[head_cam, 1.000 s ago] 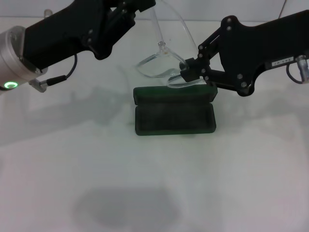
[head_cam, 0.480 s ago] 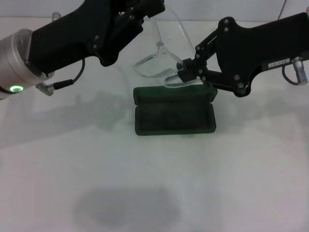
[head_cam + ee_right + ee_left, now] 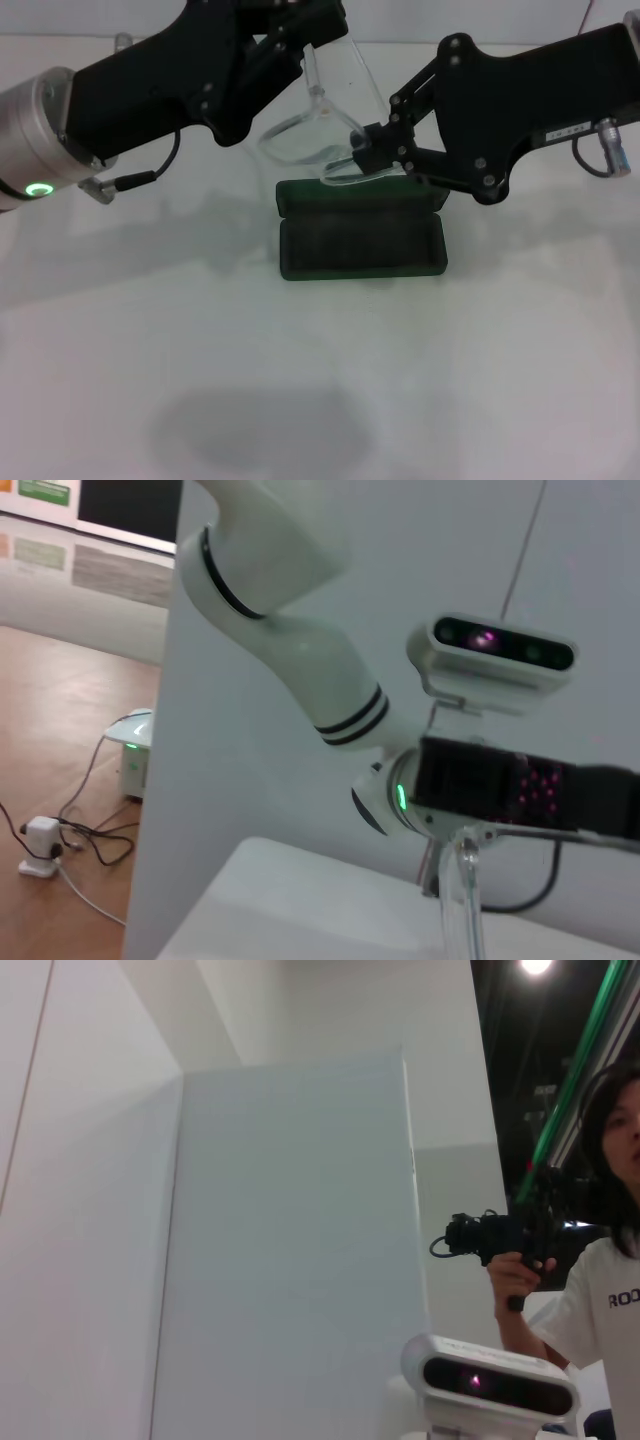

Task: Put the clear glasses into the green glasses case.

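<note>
You shifted right gripper leftward, left gripper rightward w/ clear glasses (image 3: 318,125); right gripper (image 3: 362,157) pinched the front frame above green glasses case (image 3: 361,232), left gripper (image 3: 300,30) fingers hidden — can't tell.

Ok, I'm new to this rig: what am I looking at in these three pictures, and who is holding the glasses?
The wide picture is from the robot's head, looking down at a white table. The two black arms are its own. The left gripper and right gripper hold the clear glasses between them, above the open green glasses case, which lies on the table. The other two pictures come from wrist cameras, aimed off into the room: one shows a person filming, the other shows one clear arm of the glasses.
</note>
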`<move>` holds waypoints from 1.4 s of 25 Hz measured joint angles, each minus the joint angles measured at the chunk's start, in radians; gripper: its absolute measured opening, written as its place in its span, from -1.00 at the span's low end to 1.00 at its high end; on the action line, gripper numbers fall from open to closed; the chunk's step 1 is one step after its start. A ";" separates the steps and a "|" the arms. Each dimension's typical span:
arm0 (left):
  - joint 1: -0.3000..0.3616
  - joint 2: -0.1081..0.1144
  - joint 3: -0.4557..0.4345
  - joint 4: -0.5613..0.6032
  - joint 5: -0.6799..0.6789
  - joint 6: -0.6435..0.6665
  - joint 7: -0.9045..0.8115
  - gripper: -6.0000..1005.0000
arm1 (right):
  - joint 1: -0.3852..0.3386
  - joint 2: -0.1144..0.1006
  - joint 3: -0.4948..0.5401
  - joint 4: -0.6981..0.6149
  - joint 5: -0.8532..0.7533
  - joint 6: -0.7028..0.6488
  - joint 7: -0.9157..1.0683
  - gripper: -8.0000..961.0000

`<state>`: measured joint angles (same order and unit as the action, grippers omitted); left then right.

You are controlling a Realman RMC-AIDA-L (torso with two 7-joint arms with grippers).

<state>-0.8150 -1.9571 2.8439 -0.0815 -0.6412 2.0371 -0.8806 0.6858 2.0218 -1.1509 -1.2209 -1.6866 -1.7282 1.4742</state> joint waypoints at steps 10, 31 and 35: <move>0.006 -0.002 0.000 -0.020 0.054 -0.003 -0.016 -0.88 | 0.002 0.000 -0.026 -0.011 0.014 0.002 -0.002 -0.88; 0.012 -0.012 0.000 -0.029 0.077 -0.003 -0.025 -0.88 | -0.016 0.000 -0.032 -0.026 0.041 -0.004 -0.003 -0.88; 0.010 -0.008 -0.001 -0.028 0.071 -0.002 -0.025 -0.88 | -0.018 0.000 -0.032 -0.026 0.041 -0.004 -0.003 -0.88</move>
<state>-0.8053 -1.9655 2.8430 -0.1092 -0.5704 2.0352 -0.9059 0.6680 2.0218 -1.1828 -1.2472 -1.6452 -1.7318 1.4711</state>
